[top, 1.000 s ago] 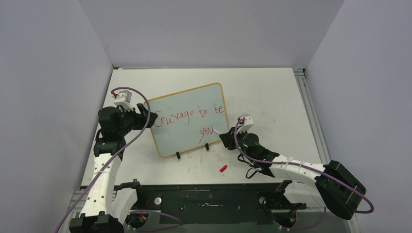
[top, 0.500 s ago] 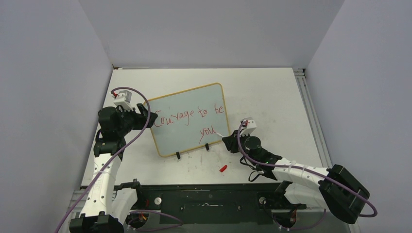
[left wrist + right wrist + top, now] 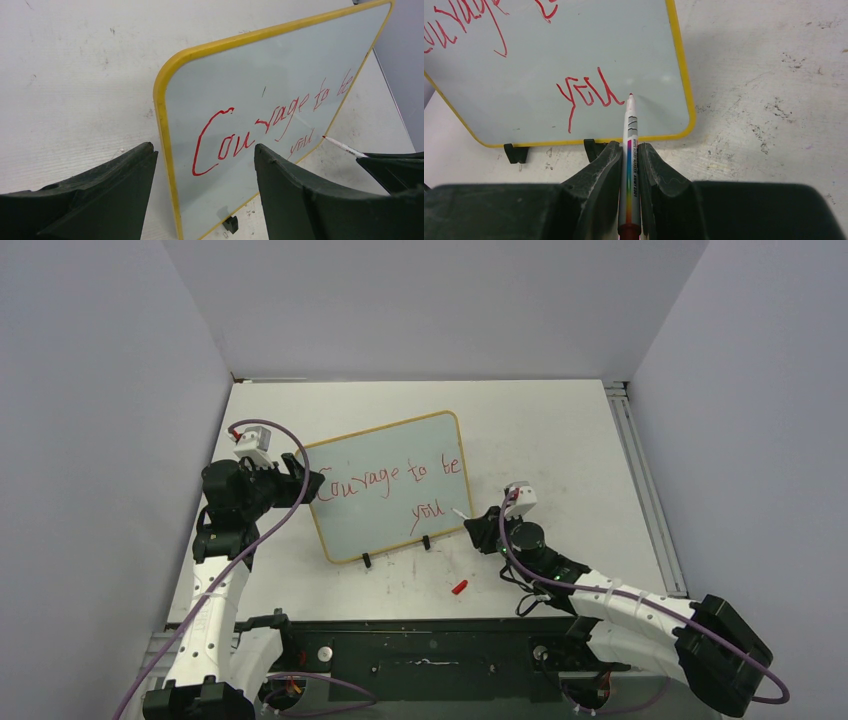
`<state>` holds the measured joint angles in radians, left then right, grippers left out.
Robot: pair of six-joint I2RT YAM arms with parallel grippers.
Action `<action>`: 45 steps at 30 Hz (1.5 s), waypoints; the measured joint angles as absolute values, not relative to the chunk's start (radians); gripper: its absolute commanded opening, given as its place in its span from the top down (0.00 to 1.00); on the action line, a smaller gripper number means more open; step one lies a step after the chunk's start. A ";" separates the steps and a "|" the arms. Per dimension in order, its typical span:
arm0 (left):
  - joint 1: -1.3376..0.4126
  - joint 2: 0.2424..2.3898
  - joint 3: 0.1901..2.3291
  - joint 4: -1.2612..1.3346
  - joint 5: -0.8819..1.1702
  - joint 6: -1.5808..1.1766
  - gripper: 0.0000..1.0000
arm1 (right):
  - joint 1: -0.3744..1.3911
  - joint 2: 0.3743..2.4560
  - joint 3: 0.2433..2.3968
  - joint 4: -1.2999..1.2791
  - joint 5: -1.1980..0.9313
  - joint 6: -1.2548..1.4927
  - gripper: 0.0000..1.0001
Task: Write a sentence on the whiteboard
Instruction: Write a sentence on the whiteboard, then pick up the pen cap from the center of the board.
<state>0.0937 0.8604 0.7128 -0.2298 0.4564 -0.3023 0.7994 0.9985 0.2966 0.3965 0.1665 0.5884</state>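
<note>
Top external view gives me the whiteboard (image 3: 372,528) standing tilted on its two black feet (image 3: 366,560) in the left half of the table (image 3: 560,440). The sentence (image 3: 388,478) runs in red across two lines: "Courage to be" above, "you" below.

My right gripper (image 3: 626,150) is clamped tight on the marker (image 3: 629,165), with the barrel running out between the fingers. On the right wrist camera the red tip sits just right of the last letter of "you", near the board's lower right corner. I cannot tell whether it touches the face or hangs just off it.

My left gripper (image 3: 204,146) stands wide open, with both fingers in front of the board's left edge. It hovers near the yellow frame and, as far as I can see, does not pinch it.

The words read complete, so I judge the writing step to be at its very end. The next move, I think, is a clean pull of the tip straight off the face, with no sideways drag that would smear "you" or nudge the light board off its feet. The red cap (image 3: 459,587) lies on the table just in front of the board, near the right arm, if the marker is to be closed.
</note>
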 measured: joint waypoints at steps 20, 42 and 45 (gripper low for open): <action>0.094 0.860 0.713 -0.229 0.456 -0.302 0.30 | 0.800 1.087 0.297 0.433 0.171 0.581 0.95; 0.033 0.763 0.722 -0.282 0.310 -0.231 0.35 | 0.816 0.781 0.469 0.144 0.229 0.493 0.95; -0.098 0.761 0.778 -0.366 0.232 -0.208 0.37 | 0.807 0.777 0.532 0.034 0.252 0.486 0.95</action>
<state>-0.0982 0.7612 0.7780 -0.3656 0.2321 -0.2085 0.8070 0.7773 0.5320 0.0341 0.2516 0.4862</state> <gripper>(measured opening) 0.651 0.152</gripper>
